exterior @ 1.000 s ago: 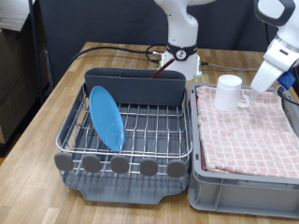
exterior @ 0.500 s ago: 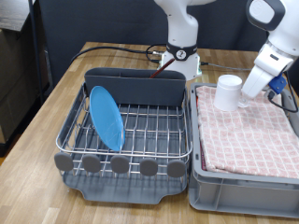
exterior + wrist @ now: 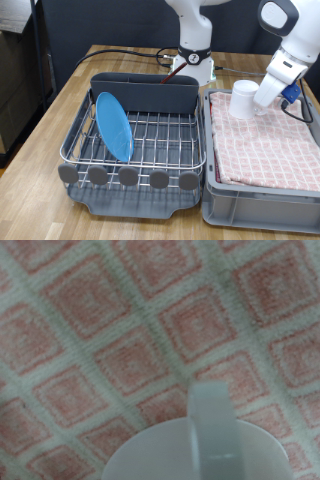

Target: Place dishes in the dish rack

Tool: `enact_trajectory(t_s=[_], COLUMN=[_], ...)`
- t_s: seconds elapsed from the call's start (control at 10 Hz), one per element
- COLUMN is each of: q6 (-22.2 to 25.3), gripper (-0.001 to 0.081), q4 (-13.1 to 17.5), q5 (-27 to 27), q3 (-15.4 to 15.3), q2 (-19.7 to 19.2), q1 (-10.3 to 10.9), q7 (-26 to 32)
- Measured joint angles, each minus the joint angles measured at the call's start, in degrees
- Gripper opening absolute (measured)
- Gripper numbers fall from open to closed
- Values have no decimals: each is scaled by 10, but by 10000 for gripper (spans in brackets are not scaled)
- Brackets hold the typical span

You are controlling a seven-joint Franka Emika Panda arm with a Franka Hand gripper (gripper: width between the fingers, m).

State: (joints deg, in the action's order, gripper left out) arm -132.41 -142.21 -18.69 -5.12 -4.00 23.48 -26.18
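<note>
A white mug [image 3: 243, 98] stands upside down on the pink checkered cloth at the far end of the grey bin [image 3: 262, 185]. My gripper [image 3: 264, 94] hangs just to the mug's right in the exterior view, close against its handle side. The wrist view looks down at the mug's handle [image 3: 212, 424] and base over the cloth, and shows no fingers. A light-blue plate [image 3: 113, 125] stands on edge in the left part of the silver wire dish rack [image 3: 150, 140], in front of the dark grey caddy [image 3: 145, 92].
The rack and the bin sit side by side on a wooden table [image 3: 40, 140]. The robot base [image 3: 195, 60] stands behind the caddy, and a dark-red utensil stands in it. A dark cabinet [image 3: 20, 70] is at the exterior view's left.
The arm has moved towards the exterior view's left and slightly down, bringing the gripper closer to the mug. The mug and plate have not moved.
</note>
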Motion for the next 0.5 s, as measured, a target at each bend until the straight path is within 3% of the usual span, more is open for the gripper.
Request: enact_trajectory(t_s=[0.5], q6=[-21], gripper=[803], q4=[0], q5=[21], q3=[17], q2=[-2], q1=[-2], q7=[26])
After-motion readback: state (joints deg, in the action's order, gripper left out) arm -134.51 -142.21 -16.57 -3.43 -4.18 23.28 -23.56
